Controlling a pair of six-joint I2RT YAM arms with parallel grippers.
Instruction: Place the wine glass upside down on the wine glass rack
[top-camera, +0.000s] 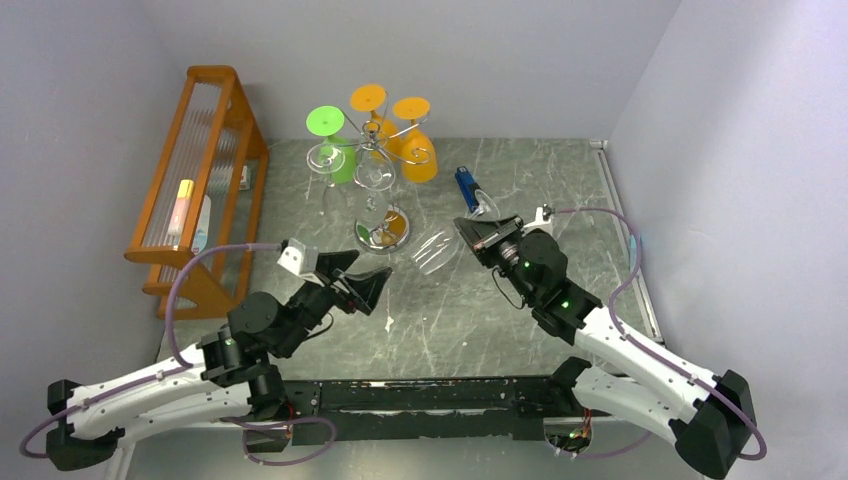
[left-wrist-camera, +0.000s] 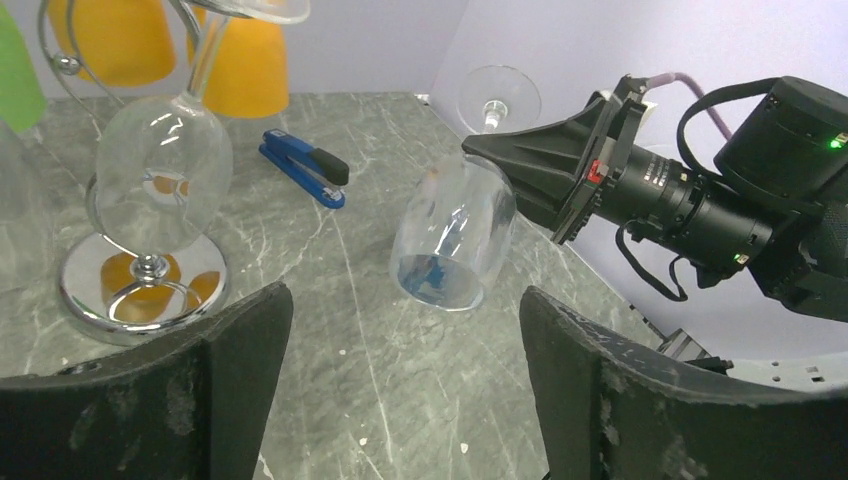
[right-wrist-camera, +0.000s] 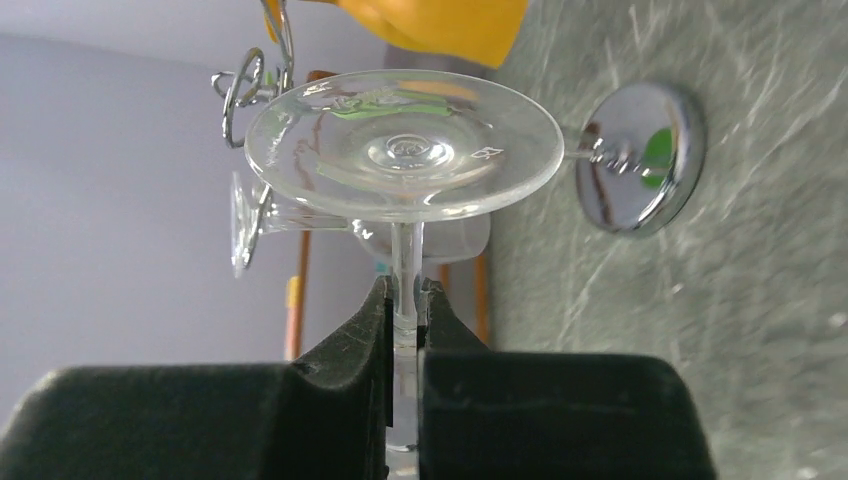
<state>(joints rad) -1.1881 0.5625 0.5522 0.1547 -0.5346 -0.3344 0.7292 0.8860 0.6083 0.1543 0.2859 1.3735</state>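
Note:
A clear wine glass (left-wrist-camera: 455, 235) hangs tilted above the table, bowl pointing down-left and foot (right-wrist-camera: 405, 150) up. My right gripper (right-wrist-camera: 405, 300) is shut on its stem, just under the foot; from above this gripper (top-camera: 468, 230) is right of the rack. The chrome wine glass rack (top-camera: 375, 150) stands at the back centre on its mirrored base (left-wrist-camera: 140, 285). My left gripper (left-wrist-camera: 405, 380) is open and holds nothing. It is high above the table, in front of the bowl, with a gap between them; from above it (top-camera: 358, 278) is below the rack base.
A green glass (top-camera: 335, 150), orange glasses (top-camera: 415, 150) and a clear glass (left-wrist-camera: 165, 170) hang upside down on the rack. A blue stapler (top-camera: 466, 185) lies behind the right gripper. An orange wooden shelf (top-camera: 200, 180) stands along the left wall.

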